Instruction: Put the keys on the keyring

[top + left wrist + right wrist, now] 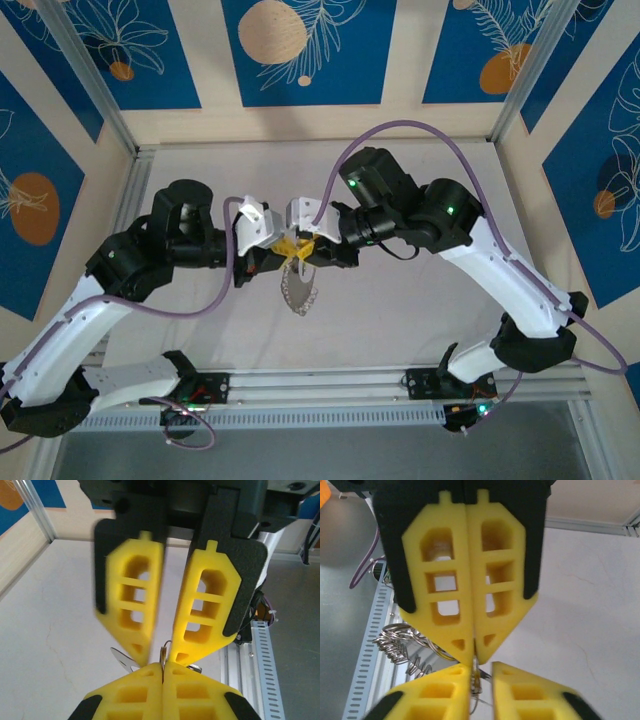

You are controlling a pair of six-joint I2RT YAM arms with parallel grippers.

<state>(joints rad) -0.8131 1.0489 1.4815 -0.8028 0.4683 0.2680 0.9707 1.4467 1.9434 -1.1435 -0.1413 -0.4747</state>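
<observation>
Over the middle of the table my two grippers meet tip to tip. The left gripper (288, 246) (163, 669) is shut, its yellow pads pinching a thin metal edge of the keyring (164, 652). The keyring (298, 290) hangs below the fingertips as a grey hoop fringed with silvery pieces (395, 641). The right gripper (308, 242) (481, 674) faces the left one with its jaws apart; the metal edge stands in the gap, close to one finger (447, 690). The keys are hidden among the fingers and the ring's pieces.
A slotted aluminium rail (320, 385) runs along the near edge between the arm bases. Metal frame posts (85, 70) stand at the back corners. The pale tabletop (400, 310) lies below the hanging ring.
</observation>
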